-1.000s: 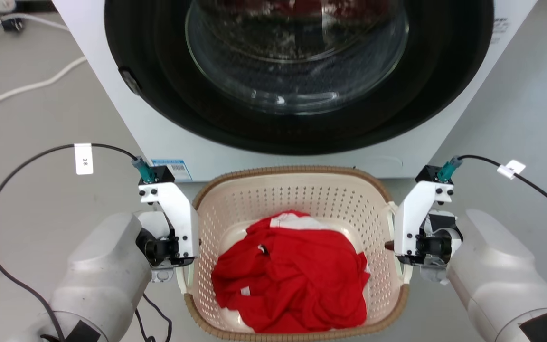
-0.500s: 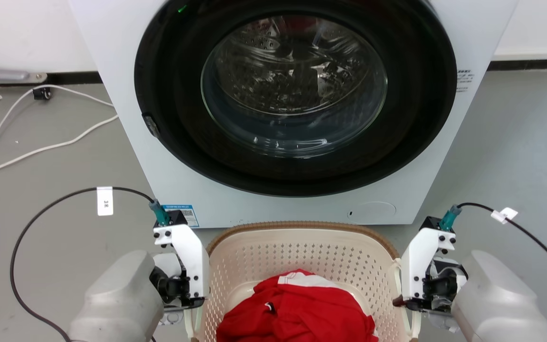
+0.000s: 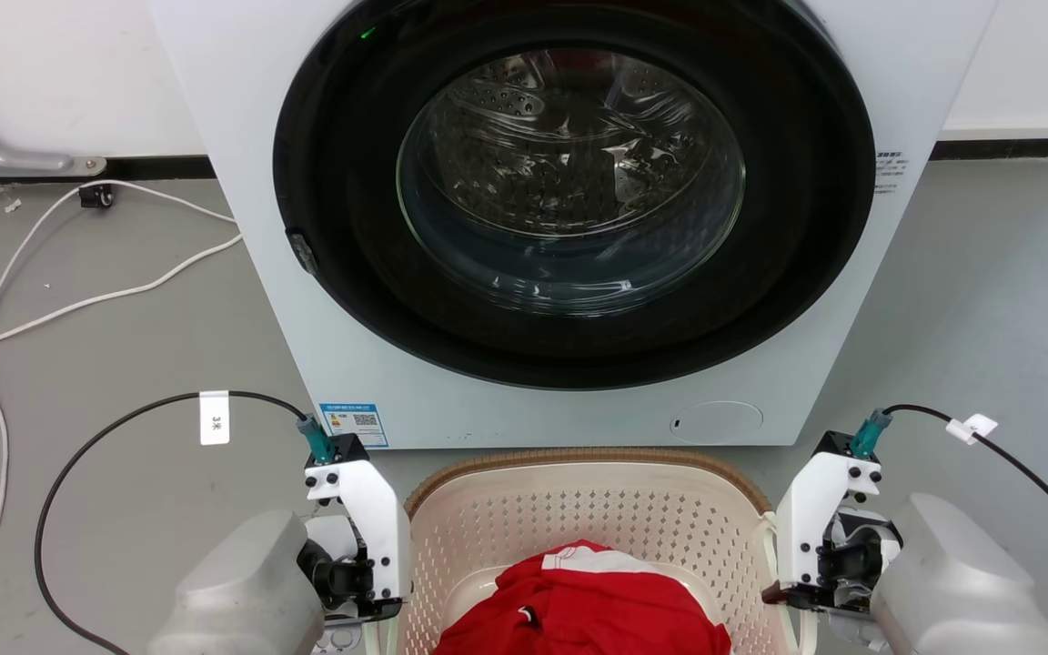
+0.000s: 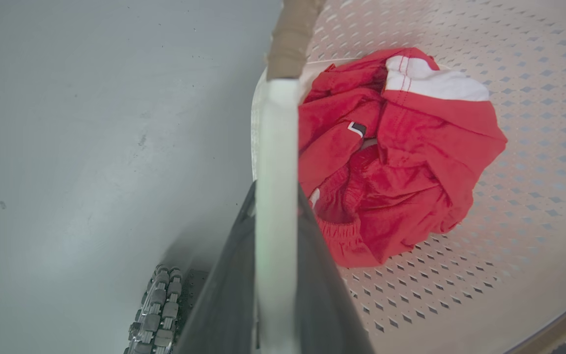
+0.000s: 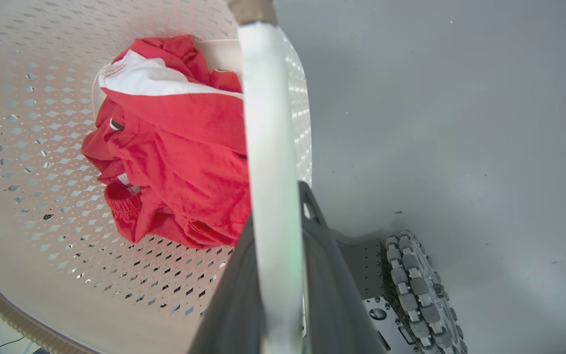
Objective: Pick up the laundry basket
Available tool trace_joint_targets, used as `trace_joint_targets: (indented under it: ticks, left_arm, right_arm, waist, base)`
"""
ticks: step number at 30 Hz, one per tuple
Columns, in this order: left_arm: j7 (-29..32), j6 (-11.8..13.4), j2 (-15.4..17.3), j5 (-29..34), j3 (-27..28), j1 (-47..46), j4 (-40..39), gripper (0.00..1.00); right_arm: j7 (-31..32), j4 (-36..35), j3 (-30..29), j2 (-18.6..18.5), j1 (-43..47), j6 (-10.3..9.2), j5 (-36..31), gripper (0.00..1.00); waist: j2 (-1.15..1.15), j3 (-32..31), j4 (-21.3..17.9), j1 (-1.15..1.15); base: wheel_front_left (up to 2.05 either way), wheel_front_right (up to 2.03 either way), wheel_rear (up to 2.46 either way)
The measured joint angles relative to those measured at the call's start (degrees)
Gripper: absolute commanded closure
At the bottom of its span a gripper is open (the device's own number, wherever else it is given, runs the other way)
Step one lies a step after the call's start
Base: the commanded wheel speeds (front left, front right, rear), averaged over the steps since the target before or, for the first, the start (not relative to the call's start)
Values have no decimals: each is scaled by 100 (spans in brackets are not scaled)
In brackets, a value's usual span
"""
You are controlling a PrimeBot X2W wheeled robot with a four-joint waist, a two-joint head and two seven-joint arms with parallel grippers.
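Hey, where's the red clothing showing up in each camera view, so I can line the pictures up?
Head view: red garment at the bottom centre, inside the laundry basket.
Left wrist view: garment right of centre, against the basket's perforated plastic.
Right wrist view: garment left of centre, beside the white handle.
Shared landmark: the garment's white panel.

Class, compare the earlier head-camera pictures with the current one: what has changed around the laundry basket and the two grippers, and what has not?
Mostly the head camera moved: the washing machine now shows smaller and more fully, and the laundry basket sits lower in view. Nothing was taken or let go: the left gripper and right gripper still clamp its white handles, red clothing inside.
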Motion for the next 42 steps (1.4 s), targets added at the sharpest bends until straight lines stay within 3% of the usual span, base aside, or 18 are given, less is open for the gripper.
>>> trace_joint_targets:
  ticks: [22,42]
  left_arm:
    - [-155,0,-22,-54,-62,1,3,100]
    - [-215,0,-4,-113,-131,1,13,100]
  right_arm:
    - [-11,-1,-570,53,-3,0,-573,100]
    - [-19,-1,-491,55,-4,0,-428,100]
  waist:
    - [0,6,-4,0]
    - [0,8,3,1]
  base:
    - [0,0,0]
    - [0,0,0]
